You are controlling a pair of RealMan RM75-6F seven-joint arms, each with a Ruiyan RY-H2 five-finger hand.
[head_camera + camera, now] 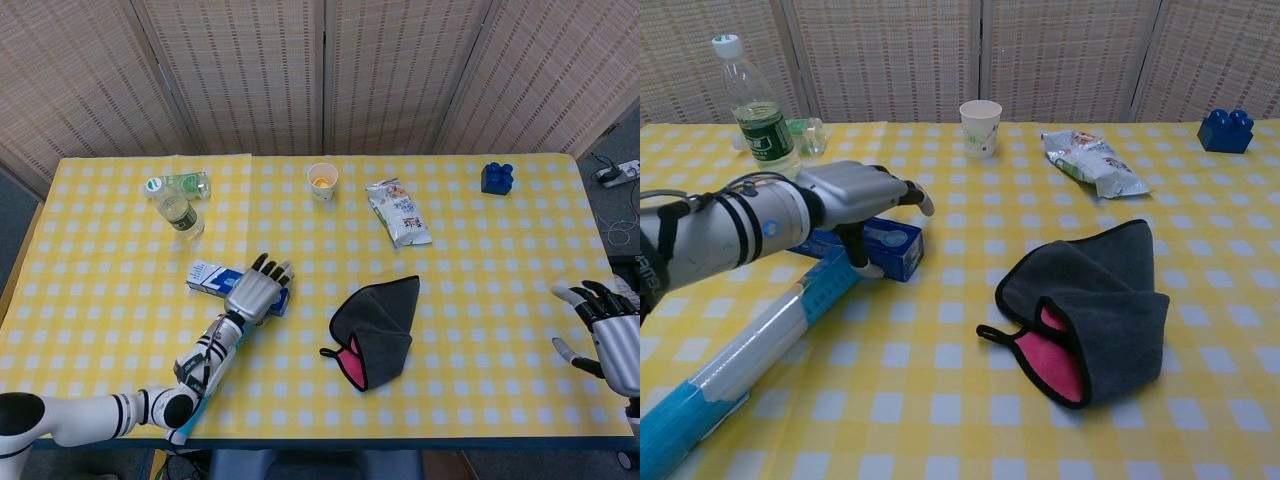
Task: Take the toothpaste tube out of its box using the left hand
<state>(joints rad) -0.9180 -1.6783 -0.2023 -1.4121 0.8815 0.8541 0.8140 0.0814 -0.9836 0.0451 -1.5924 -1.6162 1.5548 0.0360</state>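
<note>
The blue toothpaste box lies flat on the yellow checked table, left of the middle. No tube shows outside it. My left hand is over the box's right half, palm down and fingers spread. Its thumb hangs down in front of the box's near side, and I cannot tell whether it touches. Nothing is gripped. My right hand hovers open at the table's right edge, seen only in the head view.
A long blue and clear roll lies diagonally under my left forearm. A grey cloth with pink lining sits at the middle. A green-label bottle, paper cup, snack bag and blue block stand further back.
</note>
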